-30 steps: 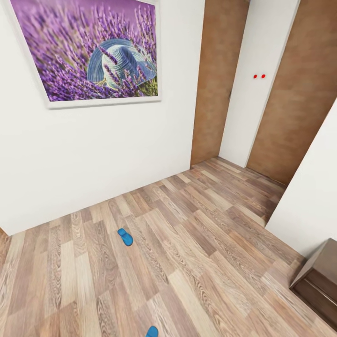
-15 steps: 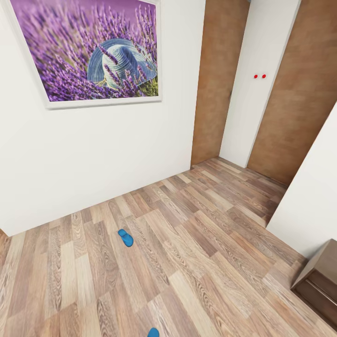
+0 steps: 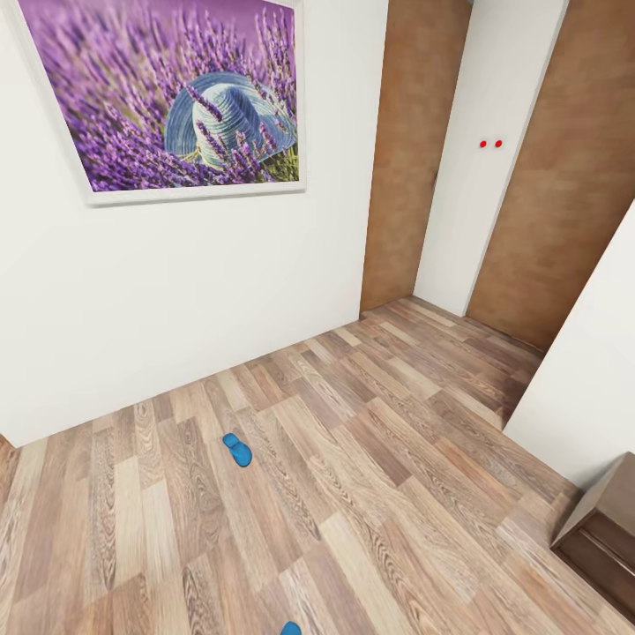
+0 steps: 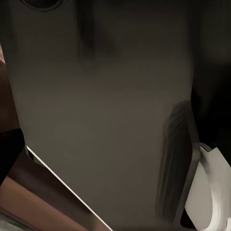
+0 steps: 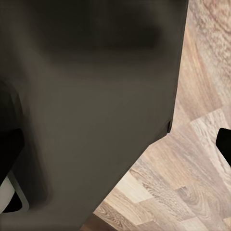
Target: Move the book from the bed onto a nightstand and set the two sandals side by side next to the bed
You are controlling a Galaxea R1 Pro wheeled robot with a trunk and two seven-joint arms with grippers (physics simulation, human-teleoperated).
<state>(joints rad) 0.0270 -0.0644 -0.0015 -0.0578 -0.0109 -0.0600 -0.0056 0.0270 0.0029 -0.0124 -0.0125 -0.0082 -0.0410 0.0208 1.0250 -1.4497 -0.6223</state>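
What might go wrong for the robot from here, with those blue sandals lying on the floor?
The two sandals lie far apart: one mid-floor, the other cut off at the head view's bottom edge, close to the robot. Rolling on, the base might run over or push the near one. The dark cabinet by the right wall could be clipped in a turn. Both wrist cameras look onto dark surfaces, so they would help little in aiming a grasp.
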